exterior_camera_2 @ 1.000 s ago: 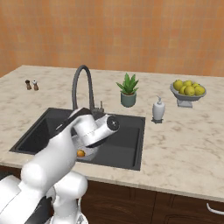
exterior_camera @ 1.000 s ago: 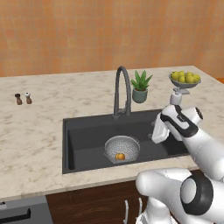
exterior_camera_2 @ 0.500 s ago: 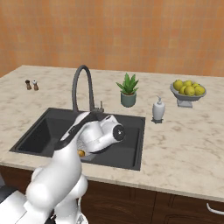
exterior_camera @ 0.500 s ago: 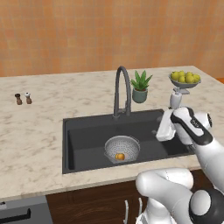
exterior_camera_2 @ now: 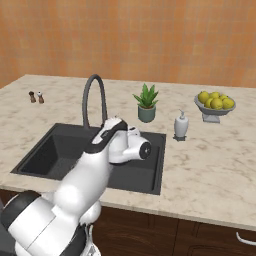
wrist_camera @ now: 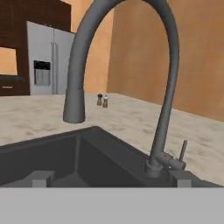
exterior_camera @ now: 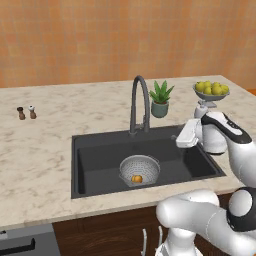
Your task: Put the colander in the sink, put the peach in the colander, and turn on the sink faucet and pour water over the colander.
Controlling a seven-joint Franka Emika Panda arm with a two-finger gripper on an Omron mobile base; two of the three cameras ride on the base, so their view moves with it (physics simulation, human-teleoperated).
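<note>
Sink [exterior_camera: 95, 150] taken as landmark: dark basin set in marble counter [exterior_camera: 40, 150]
Colander [exterior_camera: 140, 169] inside sink, on floor near middle, toward front wall
Peach [exterior_camera: 137, 178] inside colander, at its bottom
Faucet [exterior_camera: 139, 106] on counter at sink's back rim, about mid-length; spout arches forward over basin, nozzle [wrist_camera: 73, 107] hanging above basin, small lever [wrist_camera: 182, 151] sticking up beside base
Gripper [exterior_camera: 185, 136] over sink's right part, near back right corner, above rim, aimed sideways toward faucet base
Released: fingertips [wrist_camera: 41, 178] spread wide at bottom of hand view, holding nothing, faucet base between them but well apart
From right base view gripper [exterior_camera_2: 112, 124] mostly hidden behind wrist, just right of faucet
Plant [exterior_camera: 160, 99] in grey pot behind sink's back right corner, just right of faucet
Soap bottle [exterior_camera_2: 180, 125] on counter right of sink, close to back right corner
Fruit bowl [exterior_camera: 211, 91] with yellow fruit further right of sink, behind soap bottle
Salt and pepper shakers [exterior_camera: 26, 112] far left of sink, toward back of counter; also past nozzle in hand view [wrist_camera: 102, 100]
Fridge [wrist_camera: 48, 63] seen in hand view beyond sink's far end, behind counter
</note>
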